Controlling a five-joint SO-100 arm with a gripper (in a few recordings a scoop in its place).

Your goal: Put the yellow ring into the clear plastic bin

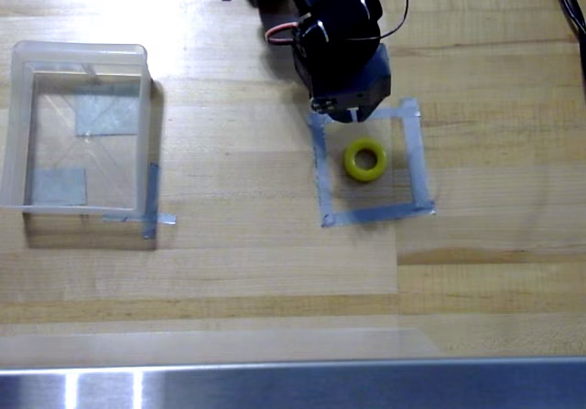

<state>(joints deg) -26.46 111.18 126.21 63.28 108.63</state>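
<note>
Above the upper edge of the grey tape square point(370, 169), in the overhead view, the black arm point(334, 38) reaches down from the top of the picture and ends at the gripper point(341, 112). Its fingers are mostly hidden under the arm's own dark body, with just two dark tips poking out at the tape line and a pale bit between them, so I cannot tell whether the fingers stand apart or together. Nothing can be seen held in them.

Just below the gripper, close but not touching, the yellow ring point(365, 160) lies flat on the wooden table point(256, 272), hole facing up. It sits inside the tape square, a little above its middle, with bare wood on every side between it and the tape strips.

Left of the square runs a broad stretch of open tabletop with nothing standing on it. Well apart on that far left side stands the clear plastic bin point(20, 116), upright and open at the top, its left wall close to the picture's left edge. Two grey tape patches show through its bottom, and more grey tape strips point(150, 209) stick out at its lower right corner.

Below both the bin and the square the wood runs free down to a metal strip point(293, 386) along the bottom edge of the picture.
</note>
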